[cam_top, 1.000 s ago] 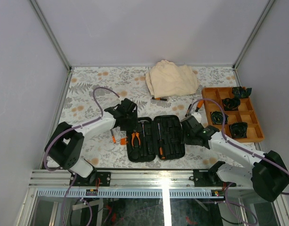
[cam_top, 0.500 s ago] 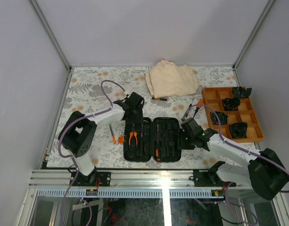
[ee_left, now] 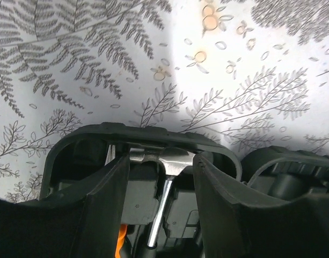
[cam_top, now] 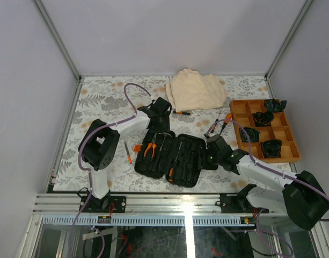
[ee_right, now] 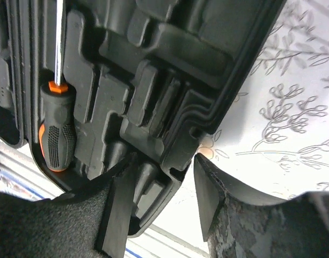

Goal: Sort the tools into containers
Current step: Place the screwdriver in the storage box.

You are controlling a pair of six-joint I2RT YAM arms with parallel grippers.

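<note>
The black tool case (cam_top: 192, 156) lies open and skewed in the middle of the table. In it are orange pliers (cam_top: 150, 150), a hammer (ee_left: 169, 155) and an orange-handled screwdriver (ee_right: 56, 129). My left gripper (cam_top: 162, 130) is at the case's far left end. In the left wrist view its jaws (ee_left: 160, 172) are part open around the case rim, with the hammer's steel head showing between them. My right gripper (cam_top: 211, 154) straddles the case's right edge (ee_right: 207, 115). It (ee_right: 161, 188) is open, with a small gap at the outer finger.
A loose screwdriver (cam_top: 127, 152) and a small orange piece (cam_top: 137, 147) lie left of the case. Another screwdriver (cam_top: 184, 113) lies by the beige cloth (cam_top: 195, 90). An orange-handled tool (cam_top: 224, 121) lies near the wooden tray (cam_top: 285, 159), which holds black items.
The case has turned and slid, and now lies skewed. My left gripper has moved toward the back and right along its far end. The right jaws have widened slightly.
</note>
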